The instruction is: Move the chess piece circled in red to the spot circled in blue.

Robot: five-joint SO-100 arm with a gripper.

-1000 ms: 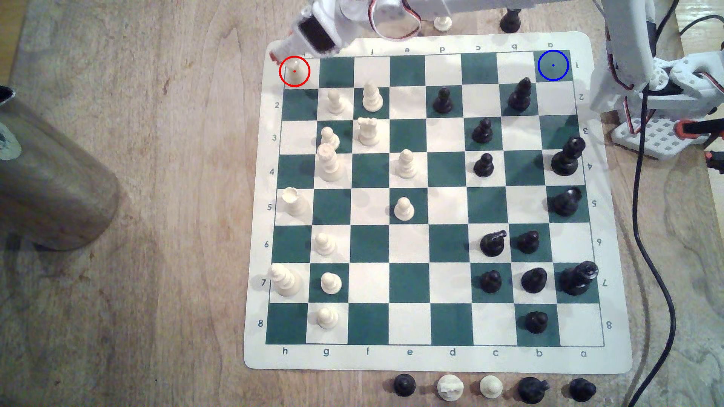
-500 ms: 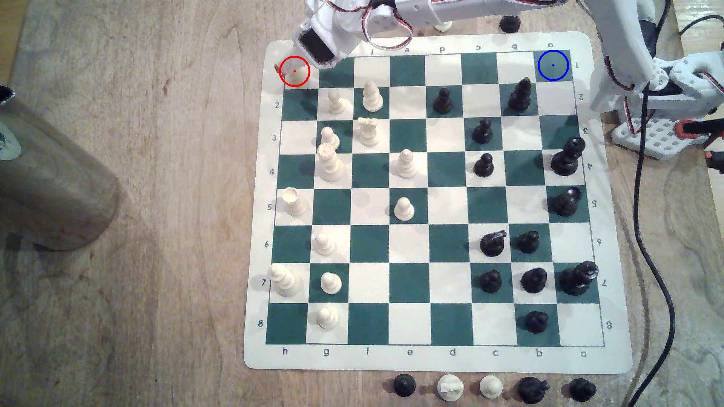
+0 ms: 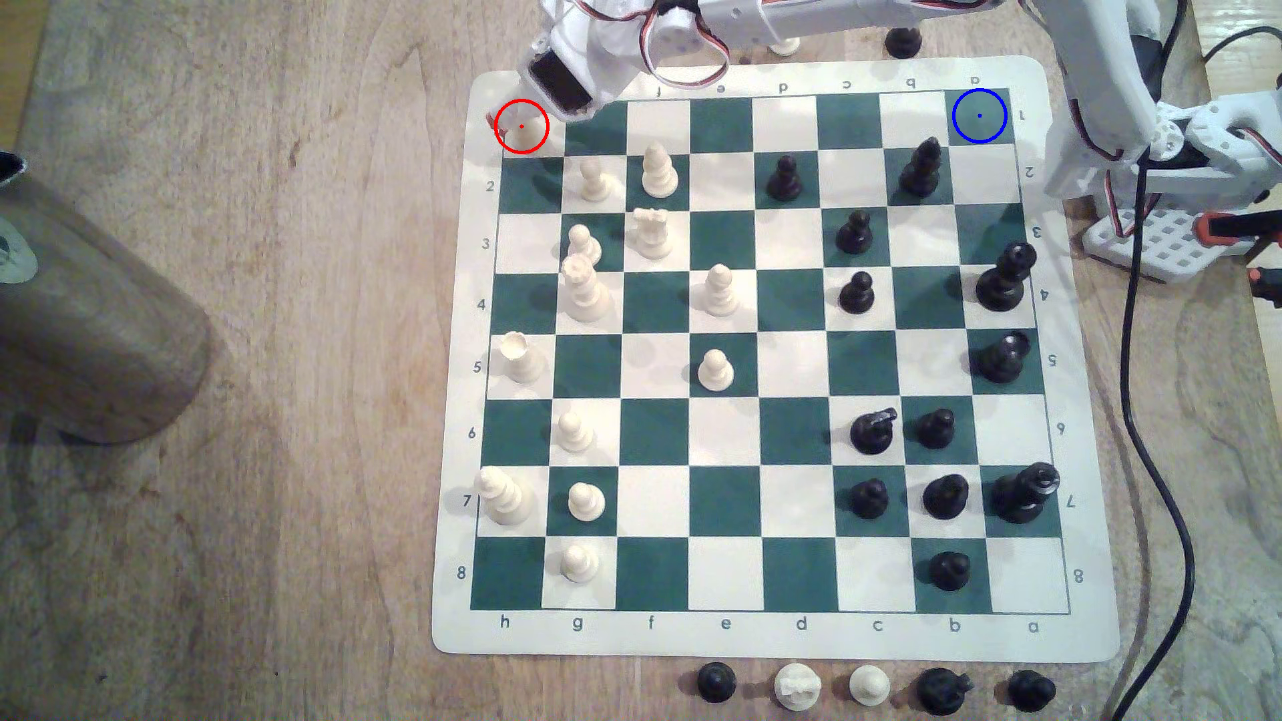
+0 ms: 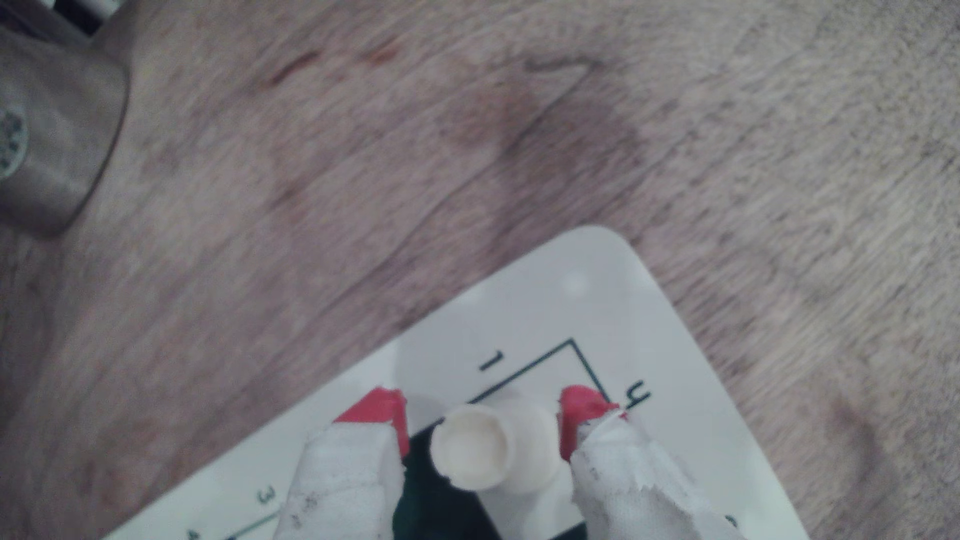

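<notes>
**Board, bystander pieces and table clutter**

A green-and-cream chessboard (image 3: 777,634) lies on a wooden table (image 3: 277,416); cream pieces stand toward the exterior view's left, black pieces toward its right; five captured pieces (image 3: 870,686) line the near edge; a brown cylinder (image 3: 90,333) lies far left; a black cable (image 3: 1151,450) trails down the right.

Chess mat (image 3: 1082,645) on wooden table (image 3: 312,416)

Cream-white plastic rook (image 4: 488,451); red-tipped white jaws; dark green-and-white chequered chessboard mat (image 3: 1082,624); brown wood-grain worktop (image 3: 277,346).
</notes>
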